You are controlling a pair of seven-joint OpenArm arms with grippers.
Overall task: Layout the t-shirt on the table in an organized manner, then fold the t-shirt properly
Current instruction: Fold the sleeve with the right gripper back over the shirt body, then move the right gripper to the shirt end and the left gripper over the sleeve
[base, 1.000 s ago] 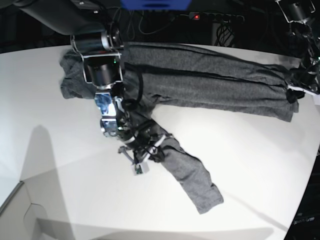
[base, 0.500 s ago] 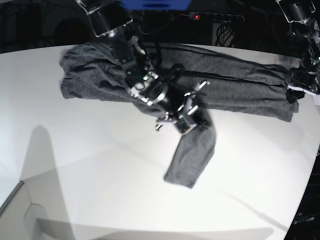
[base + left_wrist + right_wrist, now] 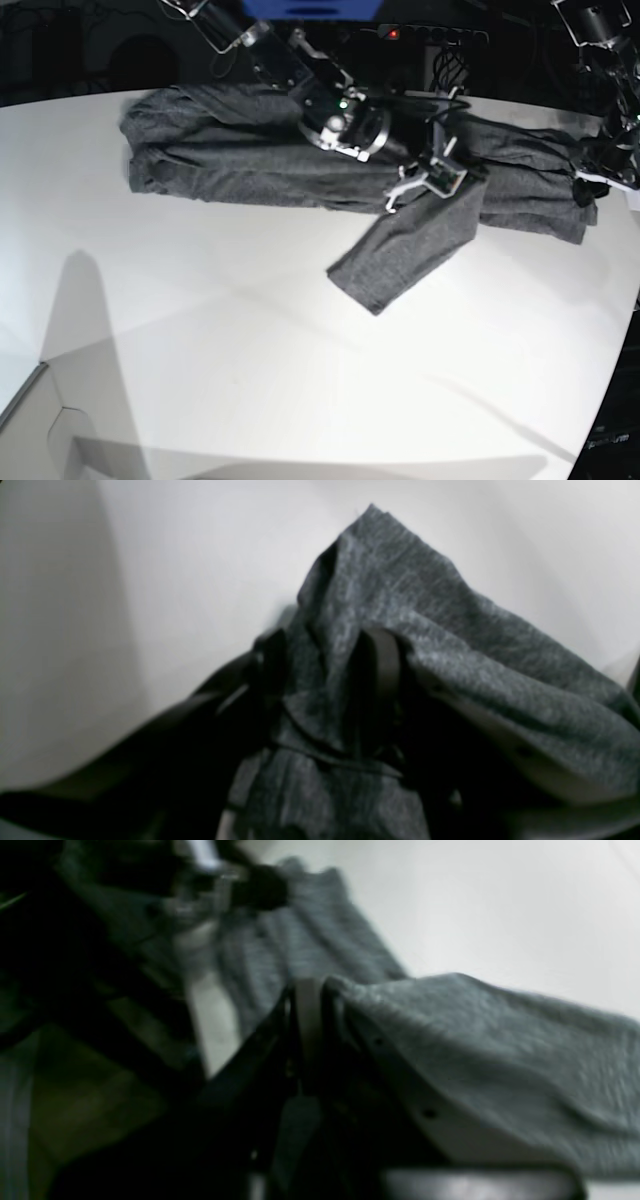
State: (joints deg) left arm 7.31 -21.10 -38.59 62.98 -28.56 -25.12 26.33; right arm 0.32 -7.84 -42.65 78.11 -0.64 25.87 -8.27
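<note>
The dark grey t-shirt [image 3: 260, 165] lies bunched in a long band across the far side of the white table [image 3: 200, 350]. One long sleeve [image 3: 410, 250] slants from the band toward the table's middle. My right gripper [image 3: 440, 180] is shut on the upper part of that sleeve; in the right wrist view, t-shirt cloth [image 3: 475, 1040] drapes over its closed fingers [image 3: 307, 1005]. At the band's right end, my left gripper [image 3: 590, 180] stands part open at the shirt. In the left wrist view, t-shirt cloth [image 3: 450, 645] shows between that gripper's dark fingers [image 3: 385, 660].
A power strip with a red light [image 3: 430, 33] sits in the dark space behind the table. A pale box corner [image 3: 40, 430] shows at the lower left. The table's curved edge [image 3: 622, 330] runs down the right side, close to the left arm.
My right arm has swung from the front left up and to the right across the shirt's body, carrying the sleeve with it. The left arm has stayed still.
</note>
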